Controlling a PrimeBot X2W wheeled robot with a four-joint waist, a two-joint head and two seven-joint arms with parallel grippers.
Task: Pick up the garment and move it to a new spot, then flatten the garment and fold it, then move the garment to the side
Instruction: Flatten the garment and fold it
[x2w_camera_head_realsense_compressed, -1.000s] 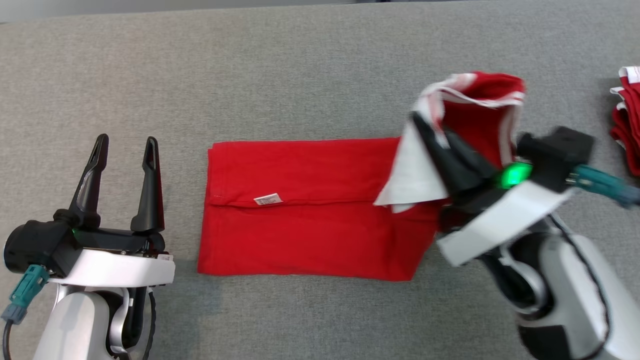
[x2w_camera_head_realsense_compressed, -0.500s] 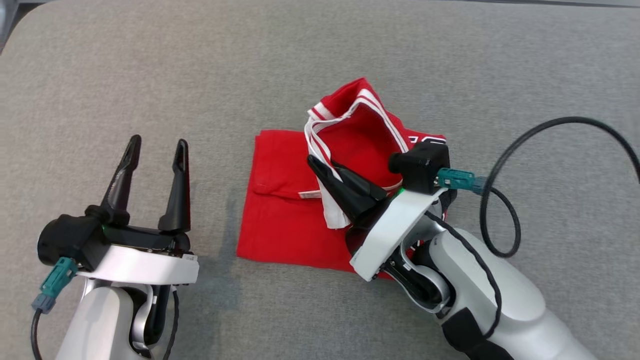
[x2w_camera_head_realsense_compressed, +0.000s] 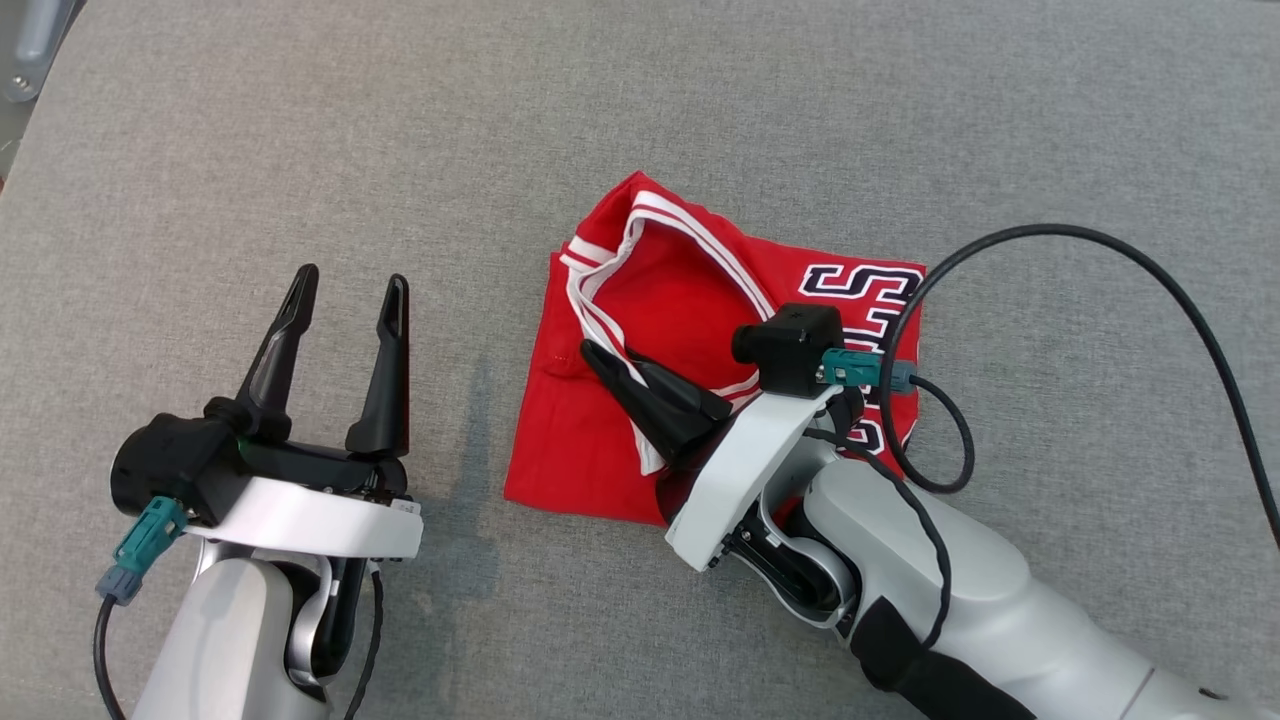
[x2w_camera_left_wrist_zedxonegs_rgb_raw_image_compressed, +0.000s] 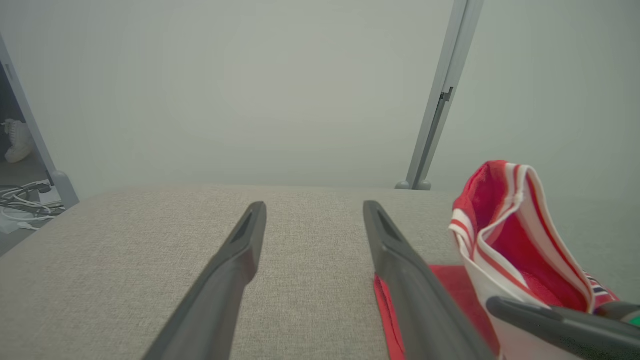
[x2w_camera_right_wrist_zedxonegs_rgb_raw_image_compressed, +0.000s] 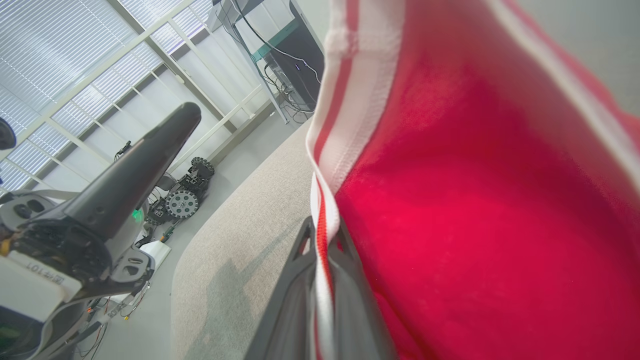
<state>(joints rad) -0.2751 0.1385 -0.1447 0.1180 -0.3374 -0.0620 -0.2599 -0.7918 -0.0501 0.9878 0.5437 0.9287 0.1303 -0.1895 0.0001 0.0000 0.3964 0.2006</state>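
The garment (x2w_camera_head_realsense_compressed: 690, 300) is a red jersey with white-striped trim and dark lettering, lying folded on the grey surface in the middle of the head view. My right gripper (x2w_camera_head_realsense_compressed: 598, 360) is shut on its white-striped edge, holding that edge over the folded lower layer. In the right wrist view the striped trim (x2w_camera_right_wrist_zedxonegs_rgb_raw_image_compressed: 325, 225) runs between my closed fingers. The raised red fold (x2w_camera_left_wrist_zedxonegs_rgb_raw_image_compressed: 505, 225) stands at the right of the left wrist view. My left gripper (x2w_camera_head_realsense_compressed: 350, 290) is open and empty, off the garment's left edge, above bare fabric.
The grey padded table (x2w_camera_head_realsense_compressed: 300, 150) stretches all round the garment. A black cable (x2w_camera_head_realsense_compressed: 1130, 250) loops from my right wrist across the table's right side. A grey post (x2w_camera_left_wrist_zedxonegs_rgb_raw_image_compressed: 440, 95) stands beyond the far edge. Another wheeled robot (x2w_camera_right_wrist_zedxonegs_rgb_raw_image_compressed: 182, 200) sits on the floor.
My right gripper has carried the garment's striped end leftward over the flat part, folding it to about half its length. The camera has shifted. The left gripper stays open.
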